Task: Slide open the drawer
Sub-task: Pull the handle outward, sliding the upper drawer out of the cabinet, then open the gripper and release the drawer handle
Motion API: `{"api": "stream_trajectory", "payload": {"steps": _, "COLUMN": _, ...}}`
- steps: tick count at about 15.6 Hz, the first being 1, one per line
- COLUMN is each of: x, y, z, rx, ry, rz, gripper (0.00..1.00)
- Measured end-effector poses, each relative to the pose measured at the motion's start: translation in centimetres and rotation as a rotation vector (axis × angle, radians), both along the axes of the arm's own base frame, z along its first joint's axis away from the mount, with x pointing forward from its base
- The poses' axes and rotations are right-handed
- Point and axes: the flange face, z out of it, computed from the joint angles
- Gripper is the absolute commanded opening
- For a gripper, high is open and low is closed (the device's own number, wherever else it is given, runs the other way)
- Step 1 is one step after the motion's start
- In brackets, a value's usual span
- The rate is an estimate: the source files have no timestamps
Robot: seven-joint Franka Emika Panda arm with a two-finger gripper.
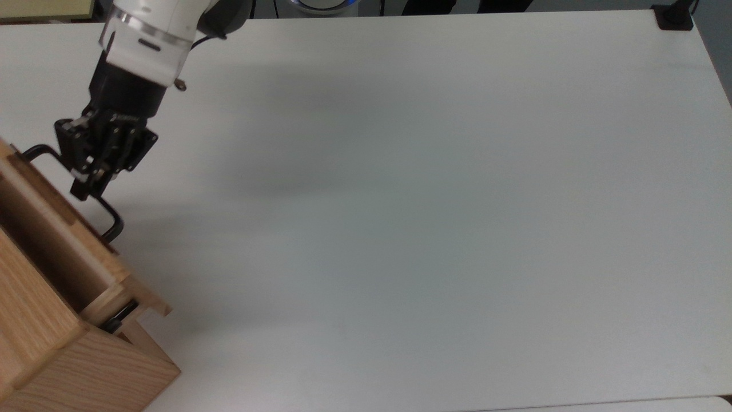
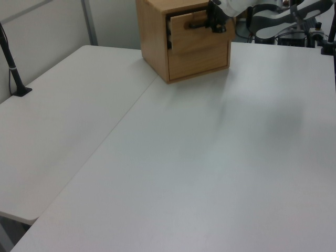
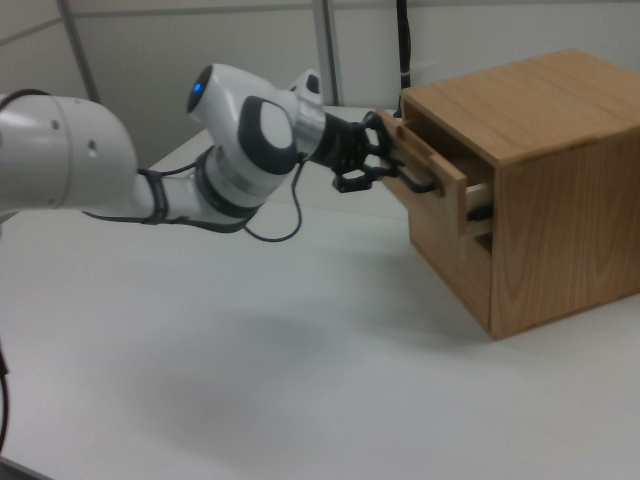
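Your fingers (image 1: pixel 86 186) are pinched on the handle (image 1: pixel 108 214) of the drawer (image 1: pixel 54 226), gripping the black bar partway along its length. In the top view the bar runs out from both sides of the fingers: one bent end shows just past them toward the top view's lower right, the other end (image 1: pixel 34 151) hooks back to the drawer front at the top view's upper left. In the right view the fingers (image 3: pixel 385 172) sit against the front panel's outer face, with the handle (image 3: pixel 418 183) continuing beyond them to the right view's right.

Directly behind the fingers lies the flat oak front panel (image 3: pixel 435 172), and behind that the drawer box, which stands partly out of the cabinet (image 3: pixel 545 190). You can see the open cavity of the drawer from above in the top view, and a black side rail (image 1: pixel 117 317) where the drawer meets the cabinet. In the left view the drawer (image 2: pixel 197 29) is the upper one; the lower drawer (image 2: pixel 199 59) beneath it sits flush.

Farther back, the arm (image 3: pixel 235 140) reaches in from the right view's left. The cabinet stands on the white tabletop (image 1: pixel 429 200).
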Motion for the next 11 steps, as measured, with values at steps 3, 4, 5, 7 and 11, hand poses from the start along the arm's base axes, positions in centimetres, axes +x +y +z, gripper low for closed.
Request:
{"api": "stream_trajectory", "payload": {"steps": 3, "x": -2.2, "y": 1.7, "z": 0.1, "rx": 0.011, "ry": 0.017, "rz": 0.012, "gripper": 0.0}}
{"api": "stream_trajectory", "payload": {"steps": 4, "x": -2.9, "y": 2.2, "z": 0.2, "rx": 0.015, "ry": 0.021, "rz": 0.014, "gripper": 0.0}}
{"api": "stream_trajectory", "payload": {"steps": 5, "x": -3.5, "y": 2.7, "z": 0.2, "rx": 0.018, "ry": 0.025, "rz": 0.017, "gripper": 0.0}}
{"api": "stream_trajectory", "payload": {"steps": 7, "x": -4.6, "y": 3.5, "z": 0.3, "rx": 0.028, "ry": 0.027, "rz": 0.018, "gripper": 0.02}}
{"api": "stream_trajectory", "payload": {"steps": 11, "x": -5.6, "y": 5.2, "z": 0.4, "rx": 0.04, "ry": 0.045, "rz": -0.008, "gripper": 0.08}}
